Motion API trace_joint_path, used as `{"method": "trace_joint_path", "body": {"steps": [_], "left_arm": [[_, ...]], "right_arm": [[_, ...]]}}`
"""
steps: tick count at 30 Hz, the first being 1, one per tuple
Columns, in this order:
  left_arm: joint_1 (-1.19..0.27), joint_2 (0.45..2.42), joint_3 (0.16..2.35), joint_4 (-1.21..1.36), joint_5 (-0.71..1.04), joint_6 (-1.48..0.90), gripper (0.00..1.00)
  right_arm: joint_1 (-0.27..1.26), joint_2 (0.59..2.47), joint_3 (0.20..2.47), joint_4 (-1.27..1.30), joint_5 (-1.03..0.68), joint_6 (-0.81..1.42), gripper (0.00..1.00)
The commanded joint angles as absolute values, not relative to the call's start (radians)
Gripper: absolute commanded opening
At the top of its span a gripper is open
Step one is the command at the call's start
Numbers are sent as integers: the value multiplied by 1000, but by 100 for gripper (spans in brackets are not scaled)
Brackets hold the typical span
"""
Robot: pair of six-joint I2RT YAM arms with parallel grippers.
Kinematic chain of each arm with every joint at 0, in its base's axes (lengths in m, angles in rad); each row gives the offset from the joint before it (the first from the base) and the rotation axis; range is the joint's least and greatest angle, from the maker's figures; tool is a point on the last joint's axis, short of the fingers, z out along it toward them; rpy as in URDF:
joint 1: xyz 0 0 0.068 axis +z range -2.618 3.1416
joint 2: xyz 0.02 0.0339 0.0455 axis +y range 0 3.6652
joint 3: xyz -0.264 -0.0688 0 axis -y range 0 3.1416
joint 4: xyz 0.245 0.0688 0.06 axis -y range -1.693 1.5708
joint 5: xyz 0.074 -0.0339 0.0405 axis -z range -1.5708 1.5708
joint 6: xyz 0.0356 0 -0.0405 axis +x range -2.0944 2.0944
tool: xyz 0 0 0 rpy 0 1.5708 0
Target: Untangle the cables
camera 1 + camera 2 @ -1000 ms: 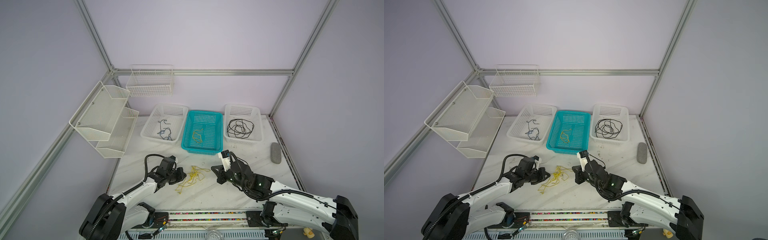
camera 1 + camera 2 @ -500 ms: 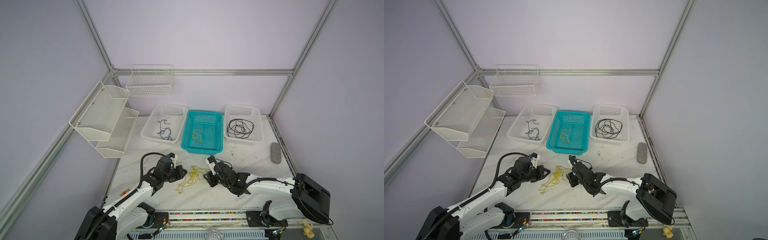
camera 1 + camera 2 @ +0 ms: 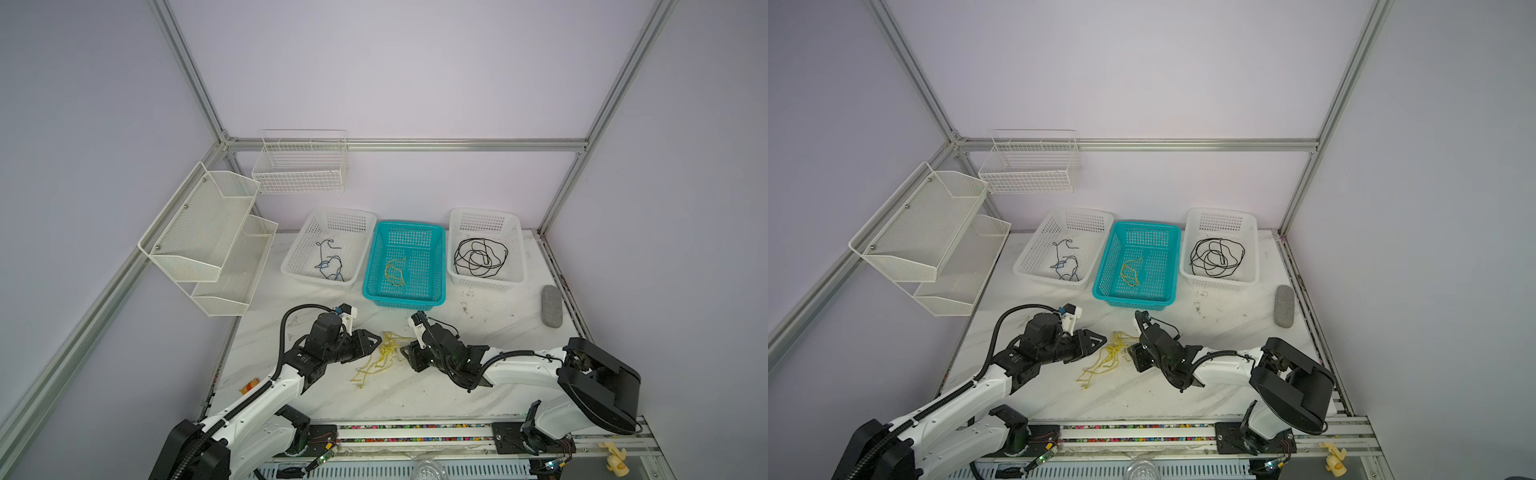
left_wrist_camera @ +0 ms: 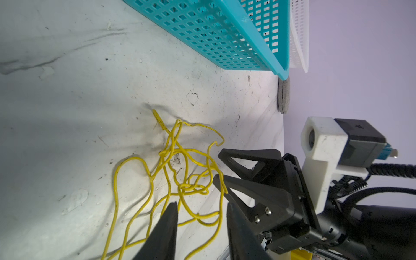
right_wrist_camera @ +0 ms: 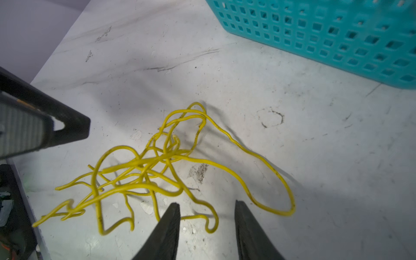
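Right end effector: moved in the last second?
Yes. In both top views the right end effector has shifted left, from below the right edge of the teal basket to below its middle, closer to the yellow cables.

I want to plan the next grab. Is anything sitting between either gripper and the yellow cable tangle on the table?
Nothing visible. The left gripper and right gripper flank the yellow cable tangle with open jaws, strands lying between their fingertips. The teal basket stands farther back, clear of both.
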State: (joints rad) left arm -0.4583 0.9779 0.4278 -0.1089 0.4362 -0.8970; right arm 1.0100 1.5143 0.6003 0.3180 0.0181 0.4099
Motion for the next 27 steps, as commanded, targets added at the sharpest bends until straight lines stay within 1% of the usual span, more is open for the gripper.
{"method": "trace_joint_path", "body": {"steps": [1,3,5,9,11,18,21,24,26,27], "left_arm": [[-455,977,431,-28,494,-916,41],[-458,983,421,11,522,-932,43],[-460,997,414,46,550,-942,46],[-471,1043,415,109,602,-951,49],[-480,1067,413,132,619,-953,49],[-515,1126,414,186,639,-943,49],[-527,1154,418,207,644,-941,45],[-538,1177,420,217,642,-933,37],[-538,1184,420,217,641,-928,29],[-539,1184,417,217,638,-925,23]], "right_arm": [[1012,1560,604,377,8,399,43],[1012,1582,609,386,0,396,41],[1012,1596,614,399,0,394,35],[1012,1599,632,391,2,393,11],[1013,1582,638,380,0,391,0],[1013,1412,651,292,9,350,0],[1013,1321,666,248,-7,323,0],[1013,1249,682,200,-17,299,0],[1013,1206,693,170,-19,292,0],[1012,1187,698,155,-17,288,0]]}}
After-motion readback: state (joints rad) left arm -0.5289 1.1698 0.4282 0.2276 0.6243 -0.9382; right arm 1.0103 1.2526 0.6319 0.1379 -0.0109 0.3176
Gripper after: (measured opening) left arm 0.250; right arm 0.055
